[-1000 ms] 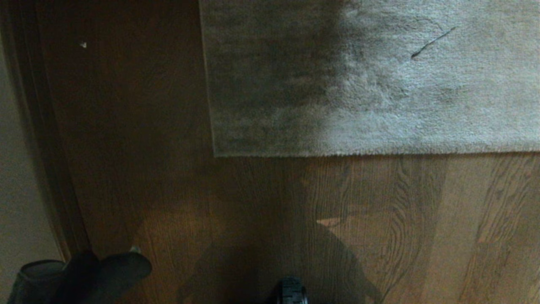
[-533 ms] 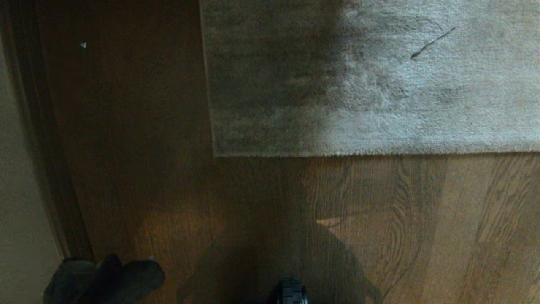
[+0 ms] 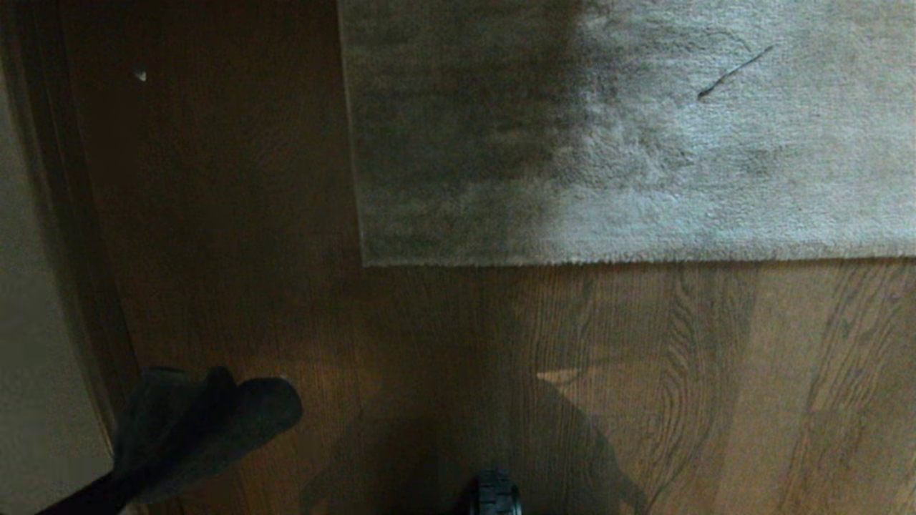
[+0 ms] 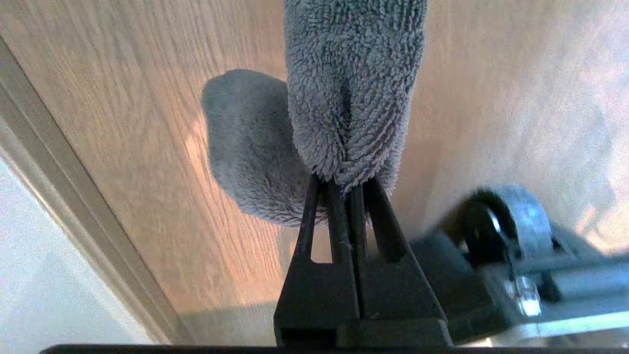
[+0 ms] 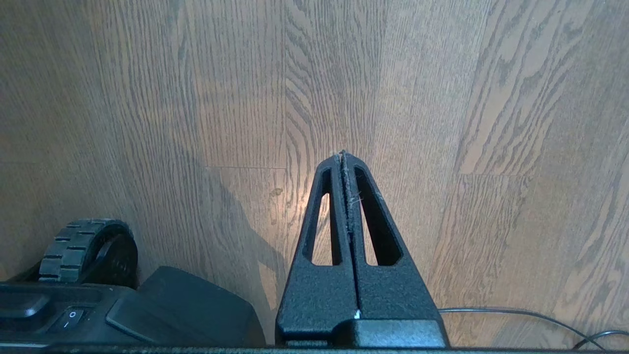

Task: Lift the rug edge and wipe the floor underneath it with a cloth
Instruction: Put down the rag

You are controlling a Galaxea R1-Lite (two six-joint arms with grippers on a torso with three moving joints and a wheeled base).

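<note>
Fingers of my left gripper point(image 4: 344, 184) are clenched on the cloth point(image 4: 351, 93), pinching a fold of its dark grey pile at the tips. A second lobe of the same cloth hangs behind and to one side. In the head view the cloth point(image 3: 207, 422) sits at my lower left, above the floor point(image 3: 644, 386) and close to the pale skirting board point(image 3: 43, 343). I cannot tell whether it touches the planks. My left arm is cut off by the frame edge there, and the fingers themselves show as a dark shape running up to the fabric in that view.

My right gripper point(image 5: 342, 157) is pressed fully together and grasps nothing. It hangs over bare planks, beside a treaded wheel point(image 5: 86, 246) of my base. A thin cable point(image 5: 516, 314) lies on the floor near it.

Lying flat, the rug point(image 3: 680, 157) has its near hem straight and its corner toward my left. It is well apart from the cloth. Its far and right portions run out of frame. Heavy shadow covers its left part and the adjoining floor, so detail there is hard to make out. A short dark line point(image 3: 733, 71) on the pile cannot be identified.
</note>
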